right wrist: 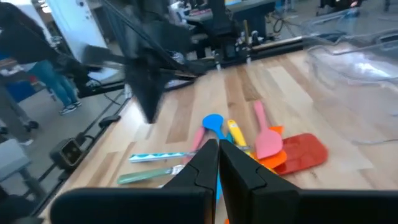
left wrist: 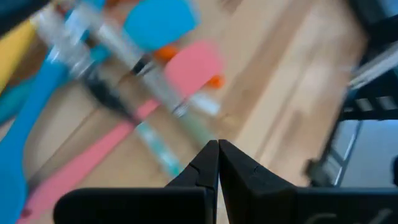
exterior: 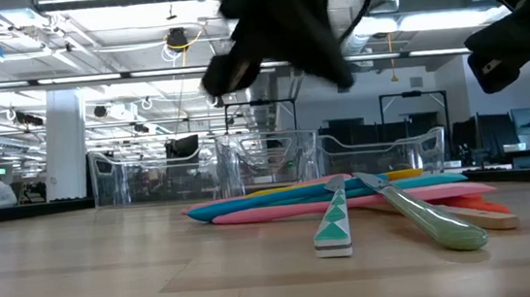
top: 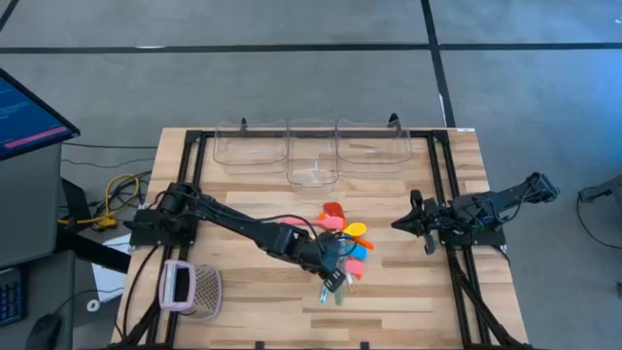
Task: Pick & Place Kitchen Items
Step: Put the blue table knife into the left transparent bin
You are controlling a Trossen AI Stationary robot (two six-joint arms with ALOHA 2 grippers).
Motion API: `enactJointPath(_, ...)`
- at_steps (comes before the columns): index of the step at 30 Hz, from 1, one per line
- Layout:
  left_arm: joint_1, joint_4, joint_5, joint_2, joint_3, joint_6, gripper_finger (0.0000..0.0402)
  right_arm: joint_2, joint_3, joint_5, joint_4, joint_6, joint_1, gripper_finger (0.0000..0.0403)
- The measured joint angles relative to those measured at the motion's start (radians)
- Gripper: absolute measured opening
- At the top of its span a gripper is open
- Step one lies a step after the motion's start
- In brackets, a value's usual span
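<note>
You have barely begun, as far as the pictures let you judge. The kitchen items (top: pixel 342 248) all lie in one loose heap at the middle of the surface (top: pixel 253 301): the red spatula (right wrist: pixel 305 151) at the far edge of the heap, pink, blue, yellow and orange spoons fanned across it, and the teal-handled cutlery (exterior: pixel 433 218) at the near edge. The three clear bins (top: pixel 313 151) along the far side look bare, so nothing seems to have been placed yet; the whole sorting is left.

Your left claw (left wrist: pixel 218 163) is clenched with its fingers pressed together on nothing. It hangs just above the near end of the heap, over the cutlery, with the pink and blue spoon heads a little beyond its tips. To take anything, you would have to release the fingers first.

Your right claw (right wrist: pixel 218 163) is clenched too, empty, waiting off to the right, well apart from the heap and pointed towards it.
</note>
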Motion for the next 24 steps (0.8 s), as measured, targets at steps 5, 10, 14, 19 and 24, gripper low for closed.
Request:
enactJointPath(5,0.002,0.003,-0.058,-0.003,0.1,0.122,0.0001,-0.001,0.0,0.007,0.001,-0.011,0.0,0.001)
enactJointPath(10,0.008,0.001,-0.093,-0.004,0.135,0.193,0.0001,0.0,0.0,0.007,0.001,-0.011,0.0,0.001)
enactJointPath(14,0.008,-0.061,-0.092,0.007,0.134,0.171,0.0001,-0.001,0.0,0.007,0.001,-0.011,0.0,0.001)
enactJointPath(19,0.007,-0.094,-0.048,0.07,0.119,0.038,0.0001,0.0,0.0,0.008,0.001,-0.012,0.0,0.001)
enactJointPath(24,-0.018,-0.09,0.029,0.133,0.122,-0.033,0.0001,0.0,0.0,0.012,0.002,-0.015,0.0,0.001)
